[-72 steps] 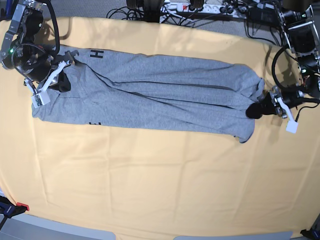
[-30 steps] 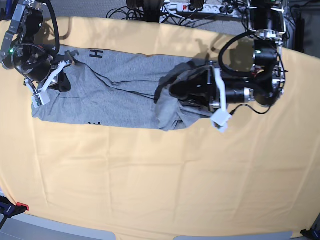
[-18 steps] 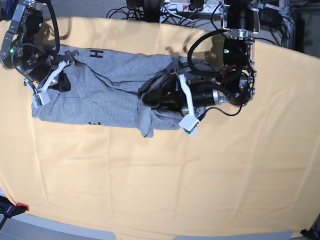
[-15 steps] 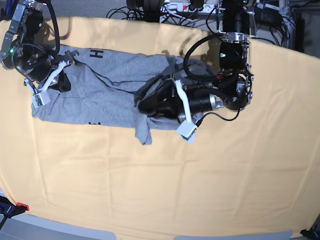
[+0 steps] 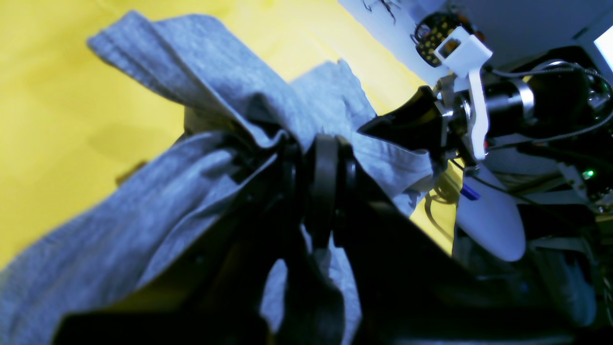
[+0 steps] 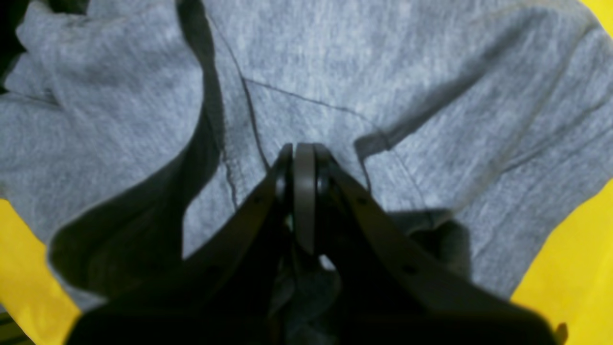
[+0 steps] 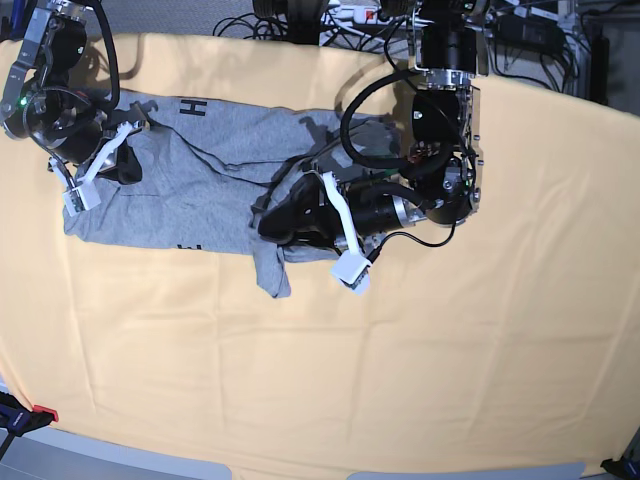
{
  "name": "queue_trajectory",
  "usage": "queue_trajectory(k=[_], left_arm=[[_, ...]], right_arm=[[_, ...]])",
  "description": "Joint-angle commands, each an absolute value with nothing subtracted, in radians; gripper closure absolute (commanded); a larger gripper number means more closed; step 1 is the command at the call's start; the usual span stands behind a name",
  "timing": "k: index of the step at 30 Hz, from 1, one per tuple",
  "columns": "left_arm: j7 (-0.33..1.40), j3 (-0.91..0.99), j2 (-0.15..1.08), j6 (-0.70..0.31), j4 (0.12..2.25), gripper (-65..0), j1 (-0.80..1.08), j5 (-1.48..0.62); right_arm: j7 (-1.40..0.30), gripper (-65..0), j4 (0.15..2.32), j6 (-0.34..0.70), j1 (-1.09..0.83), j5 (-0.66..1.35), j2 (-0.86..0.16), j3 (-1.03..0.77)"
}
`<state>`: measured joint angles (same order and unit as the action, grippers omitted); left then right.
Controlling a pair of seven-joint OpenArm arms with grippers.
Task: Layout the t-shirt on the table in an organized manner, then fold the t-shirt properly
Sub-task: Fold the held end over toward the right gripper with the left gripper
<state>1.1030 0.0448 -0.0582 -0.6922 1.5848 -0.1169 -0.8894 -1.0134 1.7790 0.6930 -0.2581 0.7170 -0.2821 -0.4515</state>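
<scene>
Lying across the upper-left part of the table [image 7: 480, 340], the t-shirt [image 7: 190, 190], long axis running left to right in the base view, left end squared off near the table's left edge. Showing black block lettering at the top edge and again at the bottom edge of that left portion.

Staying put at the left end through all the earlier base views: the right gripper [image 7: 115, 150], jaws pressed together on the t-shirt [image 6: 431, 86], fabric bunching in folds on either side of the closed tips in the right wrist view.

Changing a great deal further right. Stretching almost to the table's right side 2.4 s ago, the shirt now reaching only to about the middle. Carrying the right end leftward over the rest of the cloth: the left gripper [image 7: 272, 222], having travelled from the far right edge to the centre, further left again than half a second ago. Clamping a pinch of the t-shirt [image 5: 230, 91] between closed jaws, grey cloth draping over both sides of the tips in the left wrist view. Hanging down from that pinch toward the table, 1 loose corner, pointing toward the near edge.
</scene>
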Motion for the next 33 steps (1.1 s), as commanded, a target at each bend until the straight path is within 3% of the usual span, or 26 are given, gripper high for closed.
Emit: queue_trajectory(k=[1, 18, 22, 25, 27, 28, 33], left_arm=[[1.061, 0.041, -0.067, -0.698, 1.581, 0.0, -0.137, -0.917], [1.032, 0.039, -0.141, -0.698, 1.515, 0.0, -0.167, -0.977], [1.110, 0.034, -0.152, -0.698, 1.515, -1.5, -0.167, -1.055], [1.193, 0.030, -0.152, -0.698, 1.515, -31.7, -0.178, -1.173], [1.233, 0.030, -0.152, -0.698, 1.515, -46.0, -0.197, -1.210], [1.238, 0.030, -0.152, -0.698, 1.516, -49.1, -0.207, -1.218], [1.262, 0.031, -0.152, -0.698, 1.517, -49.4, -0.253, -1.221]], right_arm=[[-0.999, 0.0, 1.796, 0.698, -0.252, 0.736, -0.297, -0.455], [-1.007, 0.0, 1.796, 0.698, -0.252, 0.736, -0.297, -0.455], [-1.007, 0.0, 1.796, 0.698, -0.252, 0.735, -0.297, -0.455], [-1.007, 0.0, 1.796, 0.698, -0.252, 0.736, -0.297, -0.455], [-1.007, 0.0, 1.796, 0.698, -0.252, 0.736, -0.297, -0.455], [-1.007, 0.0, 1.796, 0.698, -0.252, 0.736, -0.297, -0.455], [-1.007, 0.0, 1.796, 0.698, -0.252, 0.736, -0.297, -0.455]])
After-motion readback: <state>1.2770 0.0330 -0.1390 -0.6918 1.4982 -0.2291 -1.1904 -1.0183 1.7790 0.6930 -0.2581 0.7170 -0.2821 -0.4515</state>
